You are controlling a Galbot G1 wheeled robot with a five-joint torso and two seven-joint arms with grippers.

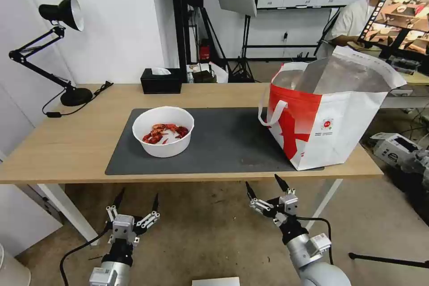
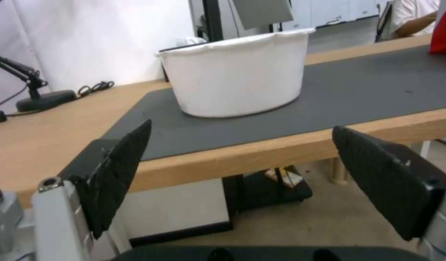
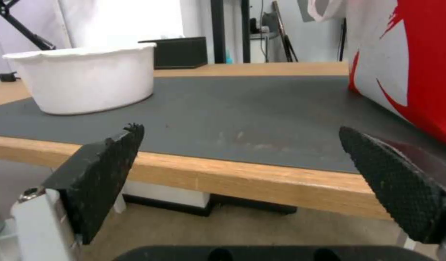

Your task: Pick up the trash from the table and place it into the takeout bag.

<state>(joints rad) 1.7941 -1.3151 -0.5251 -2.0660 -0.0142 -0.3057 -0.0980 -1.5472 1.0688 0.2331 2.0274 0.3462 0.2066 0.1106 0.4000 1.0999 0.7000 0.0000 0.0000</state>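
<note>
Trash left here is one white round bowl [image 1: 163, 131] of red crayfish shells, sitting on the grey mat [image 1: 223, 143] well left of the takeout bag [image 1: 328, 116]. It is looking light and thin-walled (likely greasy), so gripping the rim seems wisest. Left claw [image 1: 136, 202] and right claw [image 1: 264, 186] are held wide open in front of the surface [image 1: 67, 143] edge.

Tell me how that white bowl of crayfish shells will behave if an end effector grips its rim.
The white bowl looks thin-walled with a wavy rim, so it may flex under a pinch. It holds only a few crayfish shells, so it is probably light and may slide on the mat. Tilting it could spill them.
</note>
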